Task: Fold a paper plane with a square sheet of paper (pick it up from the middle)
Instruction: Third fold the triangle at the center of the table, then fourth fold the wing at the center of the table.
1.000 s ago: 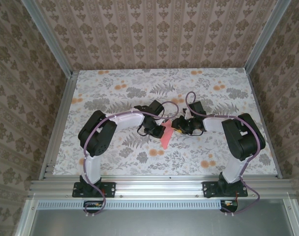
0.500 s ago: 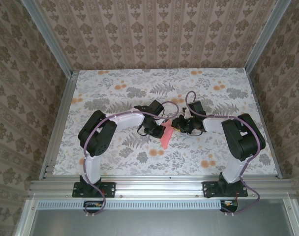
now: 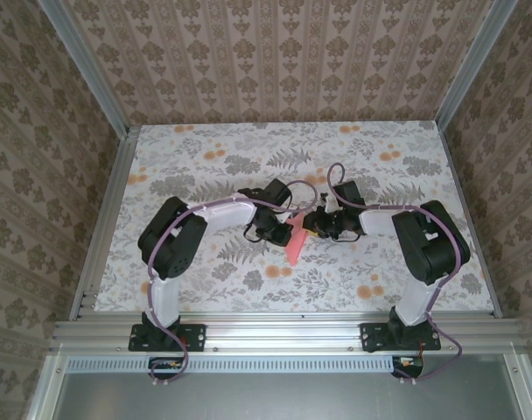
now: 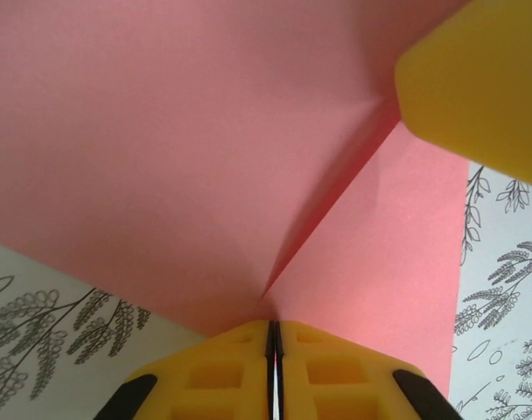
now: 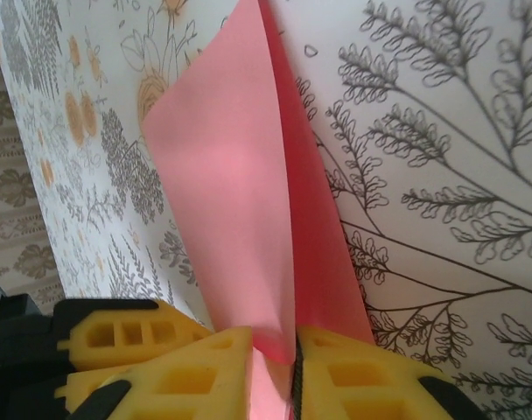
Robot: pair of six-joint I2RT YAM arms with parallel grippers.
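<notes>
- Risk lies first at the near end. The folded sheet of salmon-pink paper sits about the middle of the flower-printed white table, a little toward its near edge. Its pointed free end reaches toward that edge with nothing holding it. Whether it rests on the table or hangs above it cannot be told. A quick swing of either arm would likely make it flop or twist and blur the crease.
- Tearing is the next danger: the left pincer holds the thin sheet and the right one is closing on it close by. If the arms pulled apart or turned out of step, they could rip it along the fold.
- Slipping is the third: the left hold is at the fingertips only, on a narrow margin, so a slight loosening could let the sheet drop.
- The left gripper has its yellow fingertips together but for a hairline slit. The sheet's crease runs straight into that slit, so it appears pinched there. How much paper lies inside is hidden.
- The right gripper, just beside the left one, is still closing on the doubled fold, with both layers rising out between its yellow pads.
</notes>
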